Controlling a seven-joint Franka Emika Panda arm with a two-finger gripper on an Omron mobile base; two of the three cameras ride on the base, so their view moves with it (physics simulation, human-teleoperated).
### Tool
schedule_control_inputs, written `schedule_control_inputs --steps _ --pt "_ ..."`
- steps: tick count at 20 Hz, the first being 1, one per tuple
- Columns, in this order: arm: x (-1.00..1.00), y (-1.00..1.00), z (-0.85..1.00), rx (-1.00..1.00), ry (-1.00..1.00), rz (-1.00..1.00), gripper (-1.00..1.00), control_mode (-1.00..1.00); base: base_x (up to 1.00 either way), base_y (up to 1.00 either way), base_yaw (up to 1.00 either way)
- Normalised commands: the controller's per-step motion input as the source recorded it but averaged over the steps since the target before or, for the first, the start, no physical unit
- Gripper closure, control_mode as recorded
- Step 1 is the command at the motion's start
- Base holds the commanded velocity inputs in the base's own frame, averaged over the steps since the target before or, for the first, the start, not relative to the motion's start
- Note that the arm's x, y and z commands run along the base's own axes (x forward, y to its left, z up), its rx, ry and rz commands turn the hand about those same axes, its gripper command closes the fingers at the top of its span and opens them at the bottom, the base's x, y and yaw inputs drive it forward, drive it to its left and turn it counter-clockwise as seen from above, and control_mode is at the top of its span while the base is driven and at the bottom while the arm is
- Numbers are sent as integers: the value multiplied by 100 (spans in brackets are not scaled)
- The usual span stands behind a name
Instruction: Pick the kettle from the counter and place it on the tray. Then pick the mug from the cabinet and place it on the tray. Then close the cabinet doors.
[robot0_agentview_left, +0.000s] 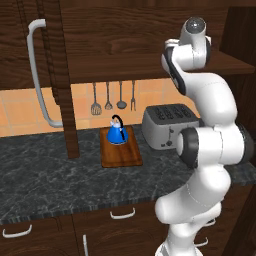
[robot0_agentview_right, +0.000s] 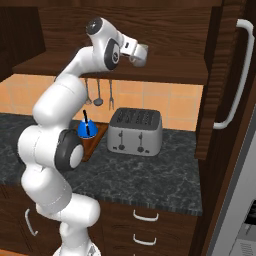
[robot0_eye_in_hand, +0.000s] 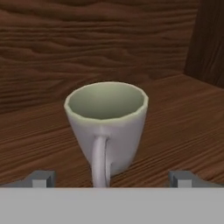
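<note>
The grey-beige mug stands upright on the cabinet shelf, its handle turned toward the hand camera. My gripper is open, with one fingertip on each side of the mug and not touching it. In the right base view the gripper reaches into the cabinet right at the mug. The blue kettle sits upright on the wooden tray on the counter. Both cabinet doors stand open, one at the left and the other at the right.
A silver toaster stands on the counter right of the tray. Kitchen utensils hang on the tiled wall behind the kettle. The open doors' long grey bar handles stick out to either side of the arm.
</note>
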Motion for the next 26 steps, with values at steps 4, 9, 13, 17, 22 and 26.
schedule_control_inputs --steps 4,9,13,17,22,26 --pt "26 0 -6 0 0 0 -100 -100 0 0 0" --pt "31 0 -3 0 0 0 -100 -100 0 0 0" --pt "20 0 -2 0 0 0 -100 -100 0 0 0" --pt "0 -4 0 0 0 0 -100 -100 0 0 0" --pt "2 -8 -6 0 0 0 100 -100 0 0 0" --pt "10 -13 -8 0 0 0 100 -100 0 0 0"
